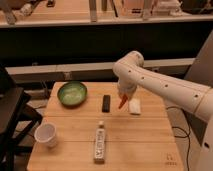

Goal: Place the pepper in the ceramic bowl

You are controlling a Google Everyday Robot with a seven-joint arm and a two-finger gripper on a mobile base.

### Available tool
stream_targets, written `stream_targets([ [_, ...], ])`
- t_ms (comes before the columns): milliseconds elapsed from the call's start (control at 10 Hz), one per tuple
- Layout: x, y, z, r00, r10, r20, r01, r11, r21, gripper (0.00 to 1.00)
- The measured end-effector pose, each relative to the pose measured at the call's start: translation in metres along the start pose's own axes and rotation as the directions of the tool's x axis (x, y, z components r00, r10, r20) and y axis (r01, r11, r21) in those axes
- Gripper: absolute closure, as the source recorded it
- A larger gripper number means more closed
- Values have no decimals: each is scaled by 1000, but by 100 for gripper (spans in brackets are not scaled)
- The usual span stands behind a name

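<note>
Now gripper (123, 95) is pinching small orange-red tapered pepper (122, 102) by thick end — light, likely slick — well apart from glossy green ceramic bowl (72, 104).

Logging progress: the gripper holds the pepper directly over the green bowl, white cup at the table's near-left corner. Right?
No: the camera view shows the gripper holding the pepper just right of the black remote, not over the green bowl. The white cup is as stated.
</note>
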Motion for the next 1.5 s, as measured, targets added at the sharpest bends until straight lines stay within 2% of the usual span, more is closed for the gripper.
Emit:
stream_targets([
  [1200,7,-53,10,997,-74,-33,75,997,22,98],
  [1500,3,-81,13,994,-101,-34,102,994,33,98],
])
